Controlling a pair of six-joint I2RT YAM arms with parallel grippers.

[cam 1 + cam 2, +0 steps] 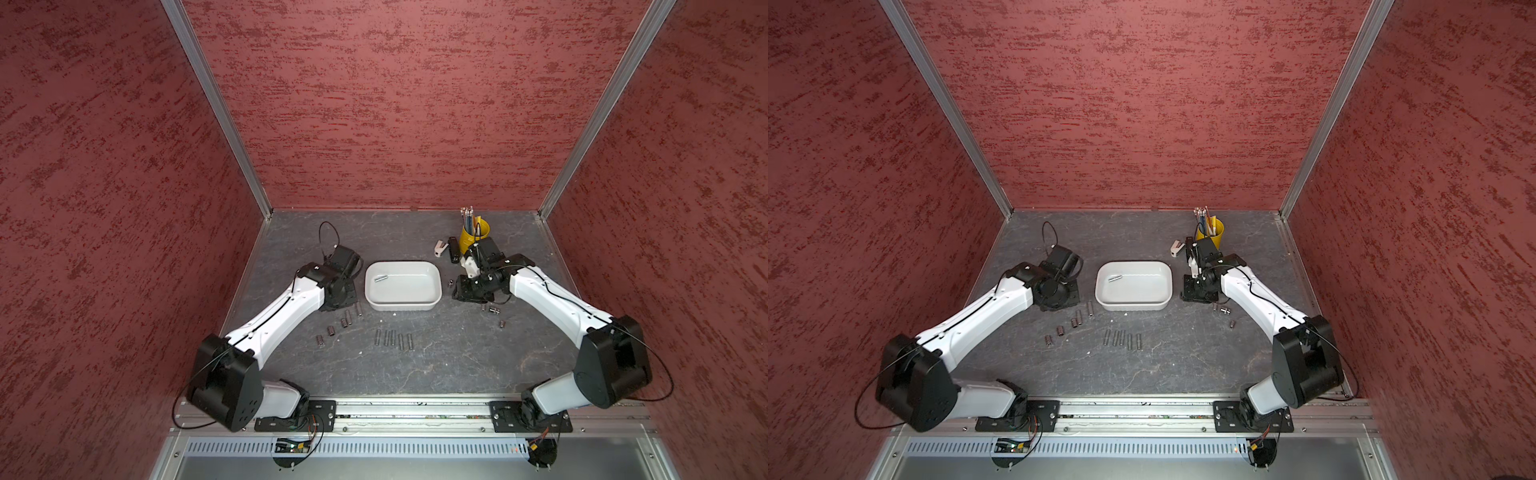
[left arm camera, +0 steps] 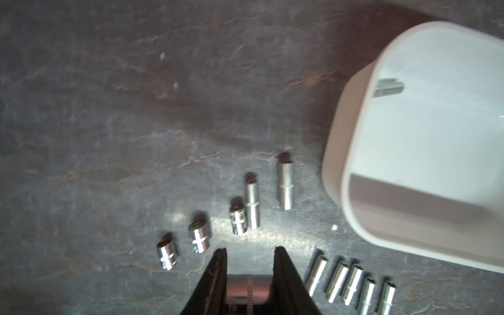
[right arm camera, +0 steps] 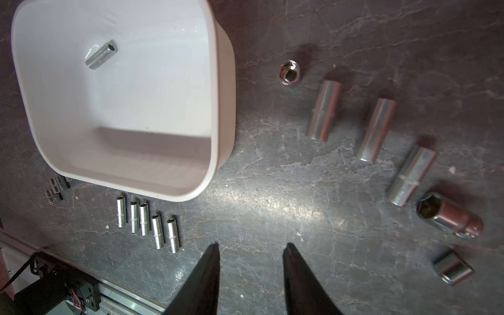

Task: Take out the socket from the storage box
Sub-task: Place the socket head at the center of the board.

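The left gripper [image 2: 251, 251] is closed narrow on a held socket [image 2: 249, 289]. This is a short chrome cylinder with a fine knurled band round its middle, gripped crosswise between 2 black tapered fingers [image 2: 215, 275] over the table [image 2: 109, 109], just left of the storage box [image 1: 403, 263]. The right gripper [image 3: 252, 246] hangs to the right of the box, its 2 black pointed fingers [image 3: 207, 272] parted with nothing between them. The storage box is a shallow, glossy white plastic tub, rectangular with rounded corners and a thick rim. The socket [image 3: 101, 54] lies on its side on the smooth floor in the far-left part of the box; it is a slim polished steel tube with a hexagonal mouth. On the near side of the box, 5 slim sockets [image 3: 147, 223] lie side by side in a row. To the near left, 3 stubbier sockets [image 2: 238, 218] and 2 long slim ones run in a slanting line. On the right lie several larger sockets [image 3: 376, 129], plain bright cylinders, and 1 wide socket [image 3: 450, 215] shows a broad hexagonal opening. The table is dark grey and stone-like, with pale veins. At the far right a yellow bucket [image 1: 473, 235] holds pencils. The walls [image 1: 415, 104] are red with a rough, flecked texture. Any stamping on the sockets is too blurred to read.
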